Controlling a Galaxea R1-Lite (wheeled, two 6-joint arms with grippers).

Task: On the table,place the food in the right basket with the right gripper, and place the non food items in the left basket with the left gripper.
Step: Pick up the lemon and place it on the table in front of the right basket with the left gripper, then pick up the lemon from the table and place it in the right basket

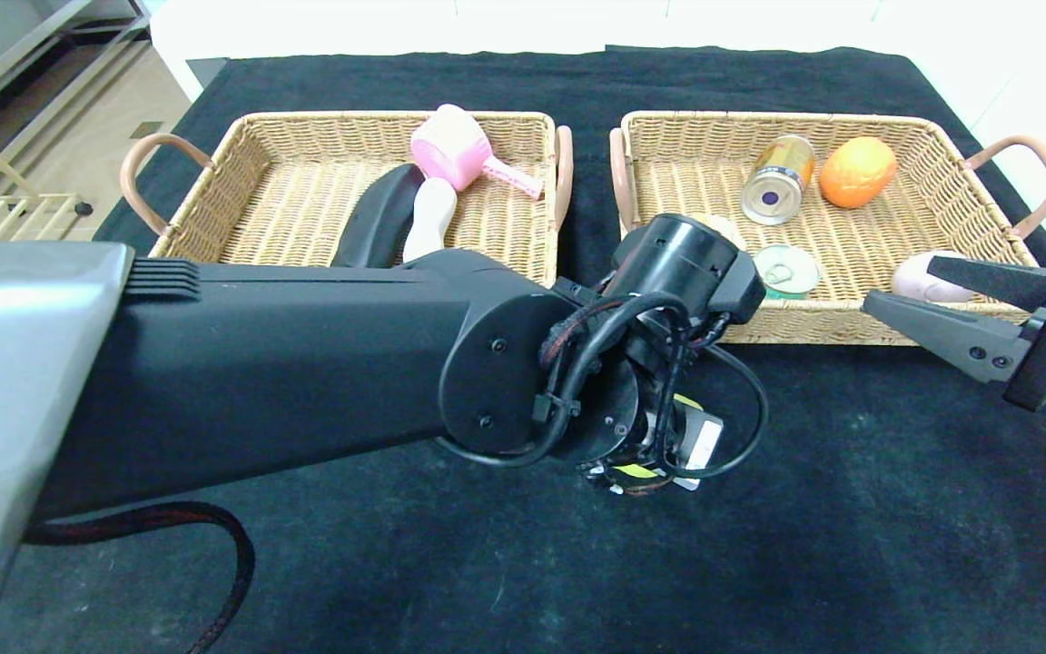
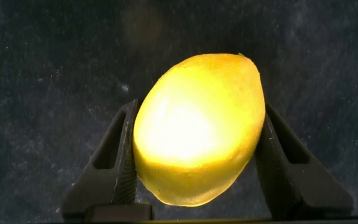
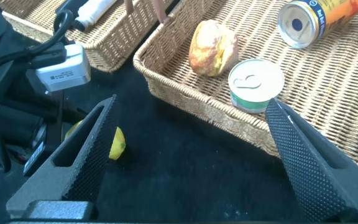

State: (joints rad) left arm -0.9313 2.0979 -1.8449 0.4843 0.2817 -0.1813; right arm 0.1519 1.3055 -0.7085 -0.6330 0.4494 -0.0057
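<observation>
Near the table's middle, the left gripper (image 2: 194, 155) clamps a yellow plastic lemon (image 2: 197, 127), the last loose item, while both wicker baskets (image 1: 850, 227) hold sorted goods and the right gripper (image 1: 932, 291) waits wide open, empty.

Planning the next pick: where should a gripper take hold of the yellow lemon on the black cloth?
Across its narrow middle, from above. The lemon lies on its side, its long axis running between the fingers of the left gripper, which already flank its narrow waist that way.

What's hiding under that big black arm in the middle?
A yellow lemon, sitting between the fingers of the left pincer over the black cloth. From the head camera only yellow slivers show; the arm covers the rest.
</observation>
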